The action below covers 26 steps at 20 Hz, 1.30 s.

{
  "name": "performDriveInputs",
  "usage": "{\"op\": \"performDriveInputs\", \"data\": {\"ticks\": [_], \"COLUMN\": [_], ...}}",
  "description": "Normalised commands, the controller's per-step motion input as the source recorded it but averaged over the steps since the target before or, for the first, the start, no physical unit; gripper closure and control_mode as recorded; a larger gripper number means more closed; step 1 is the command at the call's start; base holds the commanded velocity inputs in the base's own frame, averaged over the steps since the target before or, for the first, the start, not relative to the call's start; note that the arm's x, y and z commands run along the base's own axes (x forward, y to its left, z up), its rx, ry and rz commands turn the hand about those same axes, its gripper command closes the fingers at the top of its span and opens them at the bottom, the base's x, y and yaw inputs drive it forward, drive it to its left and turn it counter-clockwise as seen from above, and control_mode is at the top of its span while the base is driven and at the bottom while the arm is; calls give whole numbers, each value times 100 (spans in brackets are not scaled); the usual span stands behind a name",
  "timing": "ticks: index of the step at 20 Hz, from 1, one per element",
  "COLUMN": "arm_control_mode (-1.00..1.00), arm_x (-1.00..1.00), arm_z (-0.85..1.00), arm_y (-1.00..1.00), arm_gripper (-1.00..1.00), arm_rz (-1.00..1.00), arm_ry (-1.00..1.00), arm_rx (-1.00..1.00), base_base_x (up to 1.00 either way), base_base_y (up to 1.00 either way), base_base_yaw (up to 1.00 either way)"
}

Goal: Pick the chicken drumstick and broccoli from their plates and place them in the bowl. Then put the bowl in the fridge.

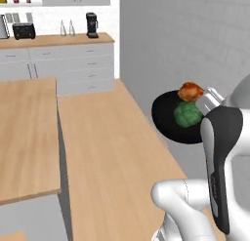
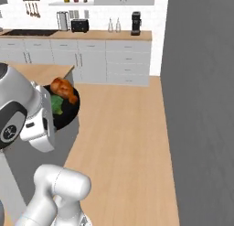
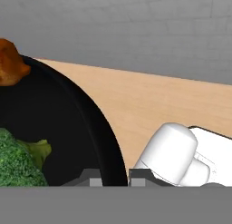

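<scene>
While the gripper (image 3: pixel 114 177) pinches the black bowl's (image 3: pixel 102 128) rim, drumstick (image 3: pixel 10 64) and broccoli (image 3: pixel 16 162) sit inside, left of the fingers

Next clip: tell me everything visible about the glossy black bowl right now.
The round glossy black bowl is plain, with a dark smooth inside, and is carried in the air above the wooden floor, beside the grey brick wall. It holds the orange-brown chicken drumstick and the bumpy green broccoli floret, side by side. In the hand view the gripper has a fingertip on each side of its rim.
</scene>
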Motion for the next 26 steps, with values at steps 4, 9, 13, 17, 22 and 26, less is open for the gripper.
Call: {"op": "performDriveInputs", "data": {"ticks": [4, 9, 13, 17, 22, 26], "arm_control_mode": [100, 100, 100, 100, 100, 100], "arm_x": [0, 0, 0, 0, 0, 0], "arm_z": [0, 0, 0, 0, 0, 0], "arm_y": [0, 0, 0, 0, 0, 0], "arm_gripper": [100, 100, 100, 100, 100, 100], "arm_rz": [0, 0, 0, 0, 0, 0], "arm_ry": [0, 0, 0, 0, 0, 0], "arm_rx": [0, 0, 0, 0, 0, 0], "base_base_x": [100, 100, 100, 100, 100, 100], "base_base_y": [-54, -1, 13, -6, -9, -23], "base_base_yaw": [2, 16, 16, 7, 5, 5]}}
